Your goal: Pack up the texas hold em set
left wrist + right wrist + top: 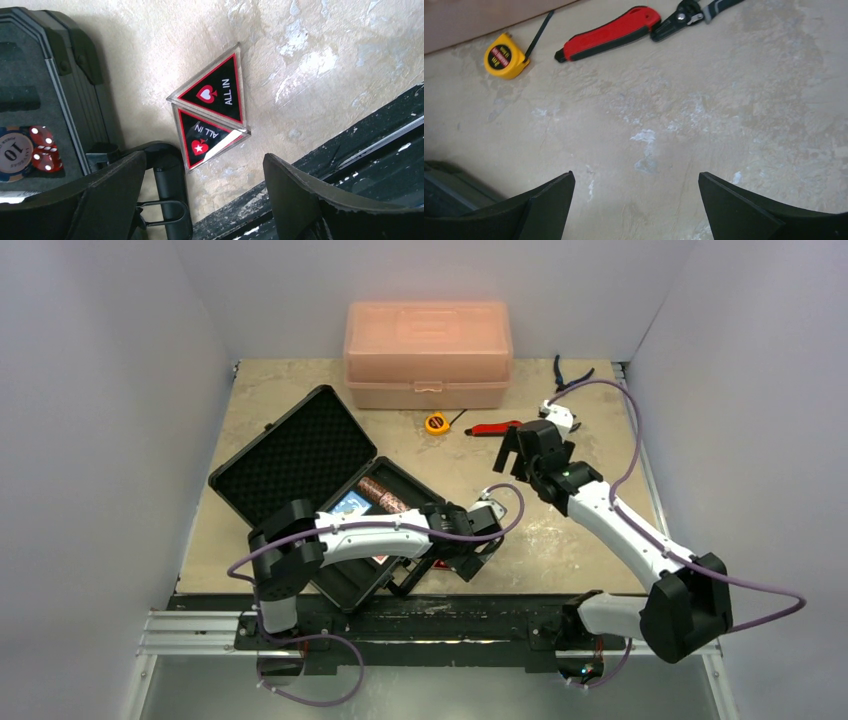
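We record the top external view as fixed high behind the arm bases, looking down and forward over the whole beige mottled tabletop [560, 540]. The left wrist view sits close over the table's near edge, looking down past the left gripper [205, 156]. It shares the open black foam-lined hard case [75, 75] with the top view. The right wrist view, also close, faces the far side past the right gripper [636, 175]. It shares the yellow tape measure [504, 61] and red-handled utility knife [609, 32] with the top view.
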